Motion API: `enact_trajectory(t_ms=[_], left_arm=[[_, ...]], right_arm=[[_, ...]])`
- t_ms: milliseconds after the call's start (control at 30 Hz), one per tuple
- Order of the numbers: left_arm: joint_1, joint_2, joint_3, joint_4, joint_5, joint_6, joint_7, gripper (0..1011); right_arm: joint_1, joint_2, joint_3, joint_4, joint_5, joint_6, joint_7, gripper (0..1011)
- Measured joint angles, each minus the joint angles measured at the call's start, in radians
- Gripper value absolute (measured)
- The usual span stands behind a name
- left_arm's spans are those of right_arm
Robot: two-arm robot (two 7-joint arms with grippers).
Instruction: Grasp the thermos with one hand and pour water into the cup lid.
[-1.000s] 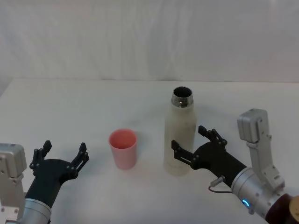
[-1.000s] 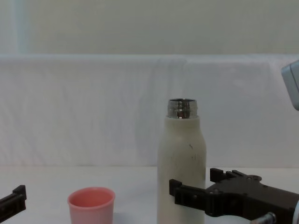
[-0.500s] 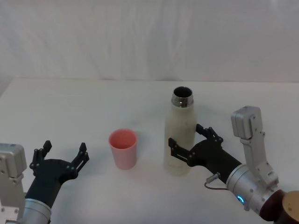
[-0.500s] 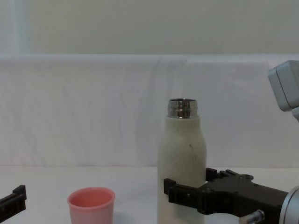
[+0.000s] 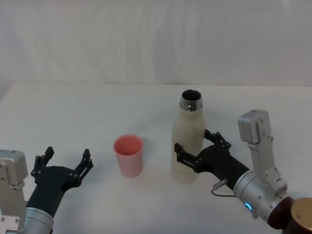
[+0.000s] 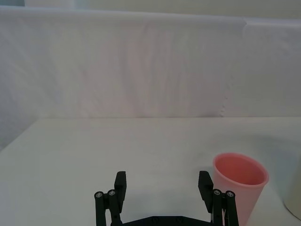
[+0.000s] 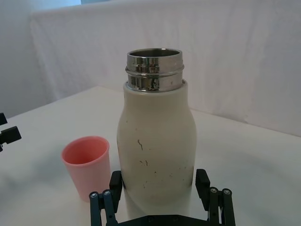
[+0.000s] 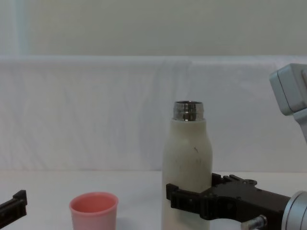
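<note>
A white table (image 5: 73, 112) carries everything, with a white draped backdrop (image 5: 146, 39) behind it. The thermos (image 5: 188, 141) stands upright right of centre on the table, its steel neck open at the top. The right gripper (image 5: 196, 151) sits low around the thermos, one finger on each side of the body, spread wide; whether the pads touch the wall cannot be told. In the right wrist view the thermos (image 7: 157, 146) stands between the two fingers (image 7: 104, 200), with small dark scuffs on its face. The left gripper (image 5: 66, 163) rests at the near left of the table, fingers spread wide and holding nothing, well apart from the thermos. The cup (image 5: 128, 155) stands upright just left of the thermos, not touching it, between the two grippers; in the left wrist view the cup (image 6: 240, 186) stands just beyond one finger.
</note>
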Motion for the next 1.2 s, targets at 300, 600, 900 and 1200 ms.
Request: enact_trajectory(t_ms=[300, 600, 900, 1200], left_arm=[[0.0, 0.0, 0.0, 0.0, 0.0, 0.0, 0.0, 1001], [0.0, 0.0, 0.0, 0.0, 0.0, 0.0, 0.0, 1001], [0.0, 0.0, 0.0, 0.0, 0.0, 0.0, 0.0, 1001], [0.0, 0.0, 0.0, 0.0, 0.0, 0.0, 0.0, 1001]], right_arm=[[0.012, -0.013, -0.003, 0.015, -0.004, 0.0, -0.001, 1003], [0.024, -0.023, -0.005, 0.029, -0.007, -0.001, 0.0, 1003], [0.031, -0.033, -0.005, 0.041, -0.009, -0.005, -0.002, 1003], [0.037, -0.039, -0.004, 0.053, -0.011, -0.008, -0.004, 1003]])
